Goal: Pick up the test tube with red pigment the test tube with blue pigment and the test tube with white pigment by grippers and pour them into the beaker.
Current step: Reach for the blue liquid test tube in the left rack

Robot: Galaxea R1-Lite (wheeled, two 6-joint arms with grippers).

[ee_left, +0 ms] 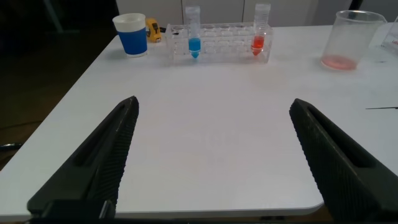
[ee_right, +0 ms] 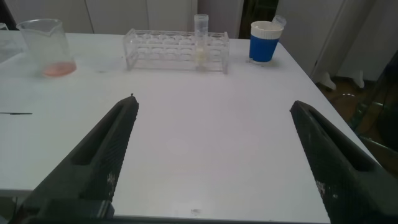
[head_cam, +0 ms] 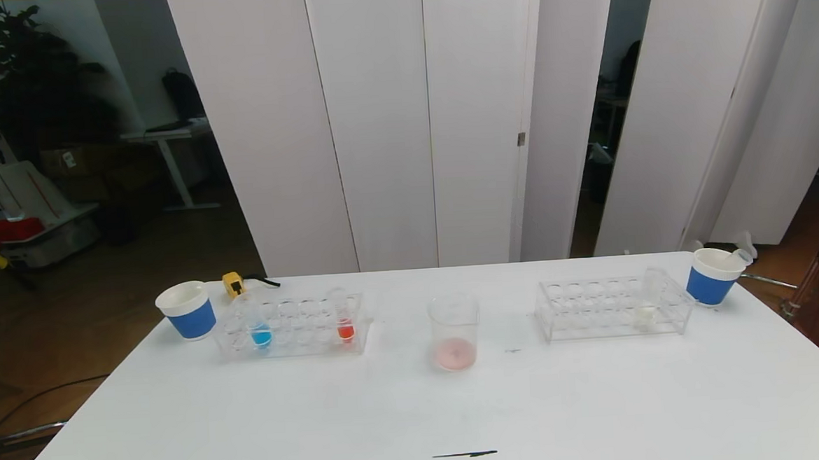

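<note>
Both tools, left (ee_left: 211,162) and right (ee_right: 211,162), hang open near the table edge; next, reach a racked tube: blue (head_cam: 261,334), red (head_cam: 345,327) or white (head_cam: 644,314), then pour into the beaker (head_cam: 454,333)

Near half of table (head_cam: 251,420) open, only a thin black mark (head_cam: 465,455) on it. Far row blocks: left rack (head_cam: 292,327), beaker (head_cam: 454,333) centre, right rack (head_cam: 613,308), paper cups (head_cam: 188,309) at both ends. Gaps either side of beaker passable.

Beaker (head_cam: 454,333) stands between two tube racks (head_cam: 292,326).
</note>
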